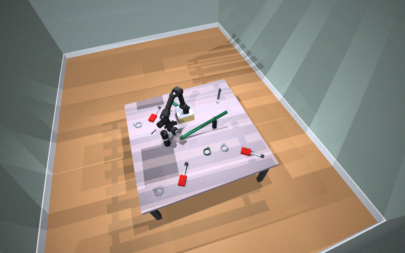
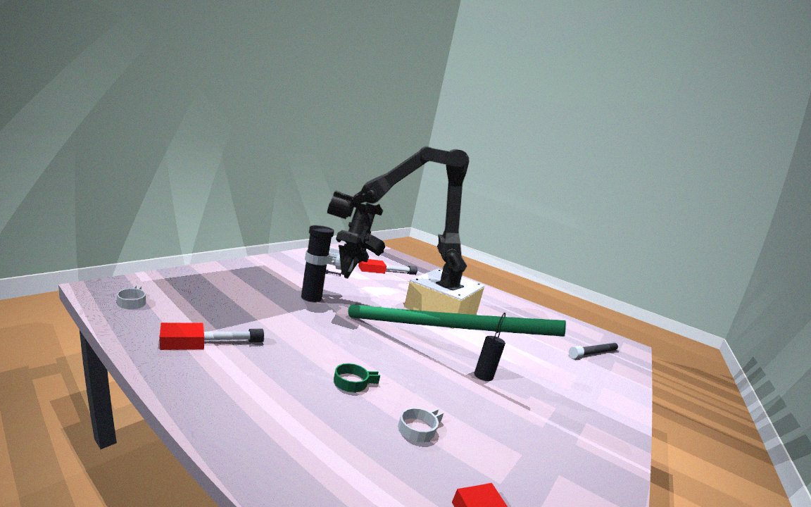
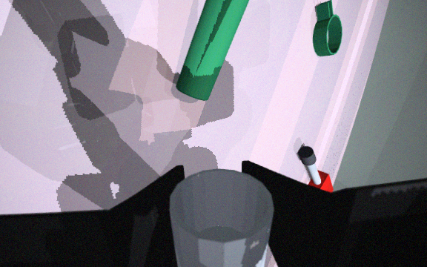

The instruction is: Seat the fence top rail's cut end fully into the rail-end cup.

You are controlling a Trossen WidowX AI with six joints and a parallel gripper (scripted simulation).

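Note:
My gripper (image 1: 173, 132) (image 2: 346, 273) (image 3: 213, 170) is shut on the grey rail-end cup (image 3: 221, 222), whose open mouth faces the wrist camera. The fingers largely hide the cup in the top and exterior views. The big black post (image 1: 166, 143) (image 2: 314, 284) stands upright beside the gripper, with the grey brace band (image 1: 165, 139) (image 2: 315, 258) a little below its cap. The green rail (image 1: 204, 125) (image 2: 421, 316) (image 3: 217, 44) slants through the wire loop cap (image 2: 499, 335) over the short black post (image 1: 214, 124) (image 2: 489, 360). Its near end is low, outside the cup and apart from the gripper.
A green band (image 1: 206, 151) (image 2: 351, 377) (image 3: 328, 35) and a grey band (image 1: 223, 147) (image 2: 418, 425) lie on the table. Red-headed tools (image 1: 182, 180) (image 2: 181, 335) lie around it. The arm's base block (image 1: 185, 118) (image 2: 441, 301) is behind the rail. A small dark bolt (image 1: 153, 131) lies near the post.

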